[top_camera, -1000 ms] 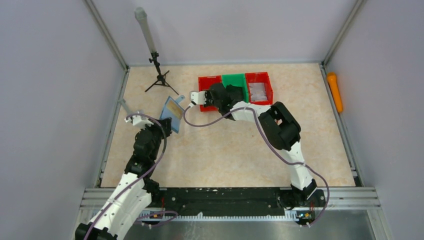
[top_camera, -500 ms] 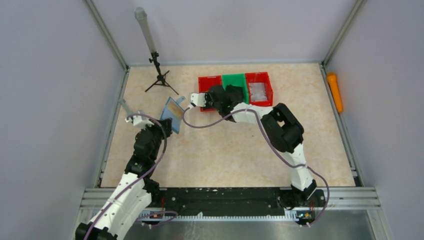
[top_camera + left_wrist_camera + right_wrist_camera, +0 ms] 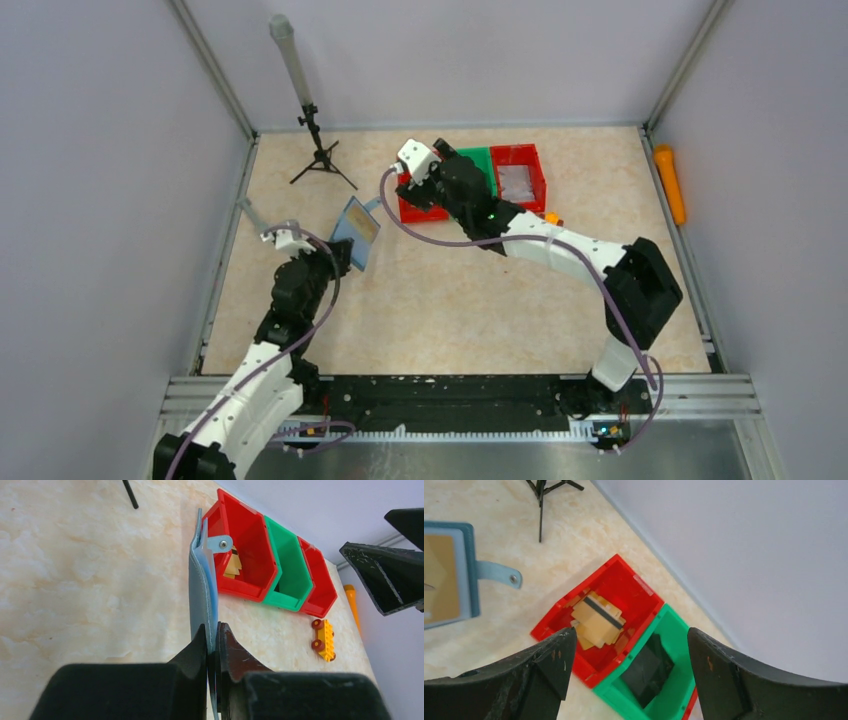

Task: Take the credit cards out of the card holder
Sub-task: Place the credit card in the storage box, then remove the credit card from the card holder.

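Note:
The slate-teal card holder (image 3: 357,226) is held up off the table, and my left gripper (image 3: 214,639) is shut on its lower edge. In the left wrist view the card holder (image 3: 202,587) shows edge-on, its snap tab (image 3: 220,543) pointing at the bins. A tan card face (image 3: 439,575) shows inside the card holder (image 3: 466,570). Several tan credit cards (image 3: 596,620) lie in the left red bin (image 3: 636,592). My right gripper (image 3: 629,650) hangs open above that bin with nothing between its fingers, apart from the holder.
A green bin (image 3: 674,695) with a black object sits beside the left red bin (image 3: 412,208), then a second red bin (image 3: 520,178). A yellow toy brick (image 3: 324,639) lies near them. A small tripod (image 3: 320,152) stands at the back left; an orange cylinder (image 3: 668,185) lies along the right wall.
My right gripper has risen higher above the left red bin, turned and opened. The left gripper shifted the holder slightly to the right.

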Controlling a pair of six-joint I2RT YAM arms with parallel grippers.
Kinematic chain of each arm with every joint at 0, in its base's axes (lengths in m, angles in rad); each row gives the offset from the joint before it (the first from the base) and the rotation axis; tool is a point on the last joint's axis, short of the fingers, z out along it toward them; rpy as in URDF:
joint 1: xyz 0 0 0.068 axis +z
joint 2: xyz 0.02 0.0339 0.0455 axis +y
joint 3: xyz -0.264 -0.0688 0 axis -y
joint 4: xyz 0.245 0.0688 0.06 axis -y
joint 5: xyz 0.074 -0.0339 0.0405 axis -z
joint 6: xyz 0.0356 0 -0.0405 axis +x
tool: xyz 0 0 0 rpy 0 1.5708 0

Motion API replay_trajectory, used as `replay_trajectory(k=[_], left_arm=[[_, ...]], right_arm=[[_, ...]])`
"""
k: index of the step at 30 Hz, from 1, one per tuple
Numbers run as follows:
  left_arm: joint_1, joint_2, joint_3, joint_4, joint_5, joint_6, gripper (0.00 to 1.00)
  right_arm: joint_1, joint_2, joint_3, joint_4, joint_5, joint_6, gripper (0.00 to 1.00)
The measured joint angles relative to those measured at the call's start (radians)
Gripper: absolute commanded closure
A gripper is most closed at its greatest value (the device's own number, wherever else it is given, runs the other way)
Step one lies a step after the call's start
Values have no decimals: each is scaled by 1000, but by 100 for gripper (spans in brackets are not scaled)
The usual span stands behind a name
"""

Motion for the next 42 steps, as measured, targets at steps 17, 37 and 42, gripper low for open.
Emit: replay_trajectory(k=[17,37,42], left_arm=[[0,292,-5,373,515,-7,100],[-10,613,15,911,913,-238,100],[-34,680,42,1008,968,-284,100]], right_arm=[[-2,-414,-483,1,-95,718,3],[-149,-600,-1015,616,-390,971,6],[-158,-579,-1018,662,-431,1015,10]])
